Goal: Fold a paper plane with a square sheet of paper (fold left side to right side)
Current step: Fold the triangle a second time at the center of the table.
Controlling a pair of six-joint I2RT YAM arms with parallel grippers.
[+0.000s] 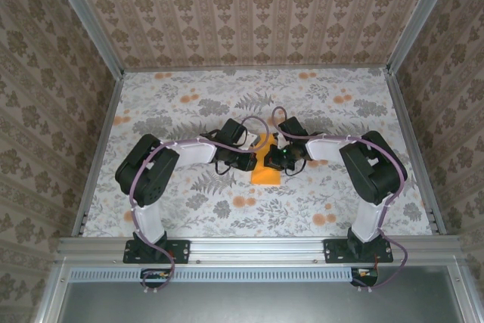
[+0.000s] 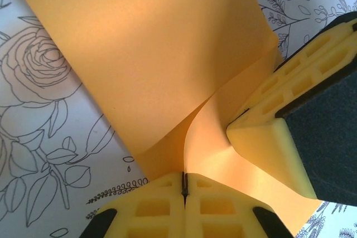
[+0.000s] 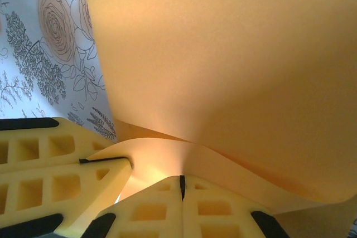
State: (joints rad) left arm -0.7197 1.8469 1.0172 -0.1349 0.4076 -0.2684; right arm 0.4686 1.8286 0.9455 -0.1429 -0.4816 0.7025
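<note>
The square sheet of paper (image 1: 266,172) is bright orange and lies at the middle of the table, bent over on itself with a rounded curl. Both arms reach inward and meet over it. In the left wrist view my left gripper (image 2: 184,185) is shut, with the curled edge of the sheet (image 2: 167,54) running into the seam between its yellow pads. My right gripper (image 3: 182,185) is likewise shut on a raised fold of the sheet (image 3: 234,54). The right gripper's fingers (image 2: 262,135) press close beside the left's. From above, the left gripper (image 1: 253,158) and right gripper (image 1: 278,158) nearly touch.
The table (image 1: 189,111) carries a floral cloth with small orange blotches. Metal rails and patterned walls (image 1: 45,111) box it in on three sides. Floral cloth lies open all round the sheet, and the left gripper's fingers (image 3: 56,165) crowd the right wrist view.
</note>
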